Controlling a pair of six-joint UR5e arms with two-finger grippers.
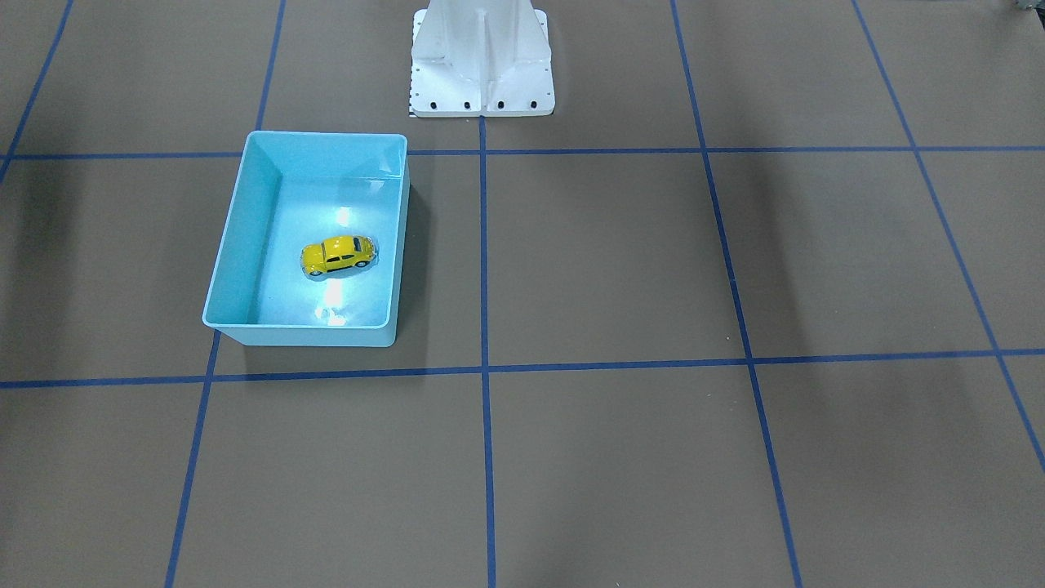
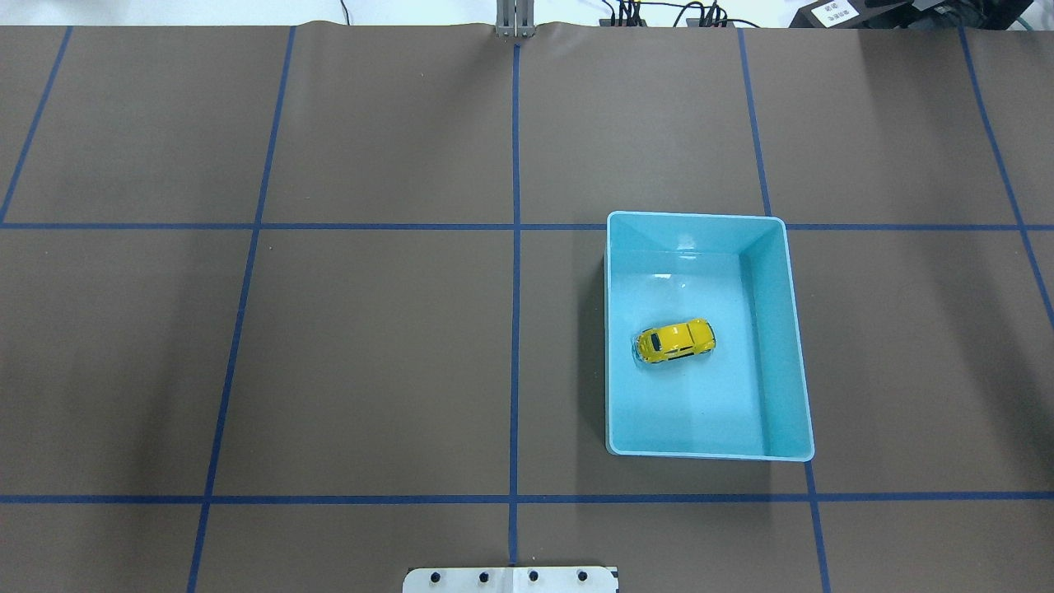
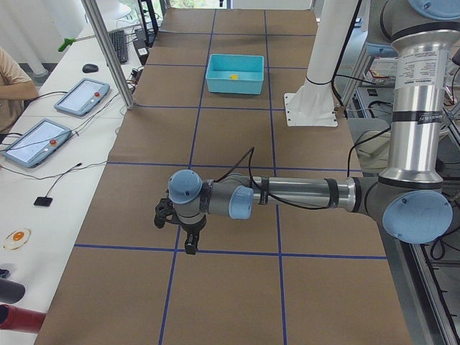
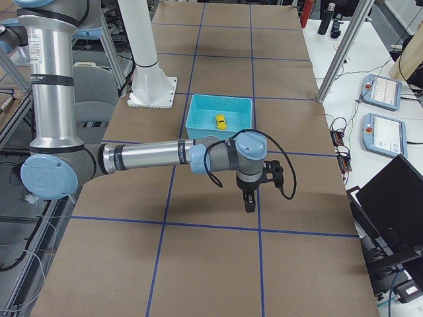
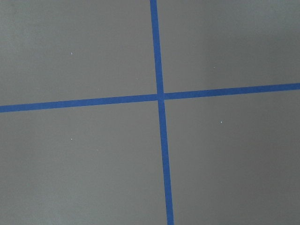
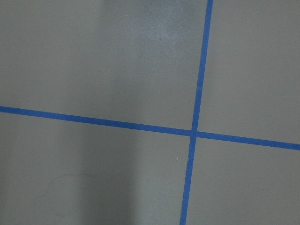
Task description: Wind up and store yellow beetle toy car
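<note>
The yellow beetle toy car (image 2: 675, 341) sits on its wheels on the floor of the turquoise bin (image 2: 774, 346), about at its middle and clear of all four walls. Its length runs roughly across the bin at a slight angle. The bin stands on the robot's right half of the worktop (image 2: 370, 354), just beside the centre tape line and about midway between the near and far edges. The car looks small, light and rigid. Its glossy, rounded shell would likely slip under pads set on the roof or bonnet. The flatter door sides between the wheels seem the safest hold, taken from straight above because the walls block a low approach. The wheels probably roll freely, so a nudge could send it off. Its underside is hidden and no winding key shows, so how it winds cannot be read here. The left tool (image 3: 188, 243) and the right tool (image 4: 250, 203) hang near the left and right ends of the worktop, well apart from the bin. They show only in the side views, too small to tell whether their jaws are apart or together, and each wrist view shows only bare worktop and tape.
</note>
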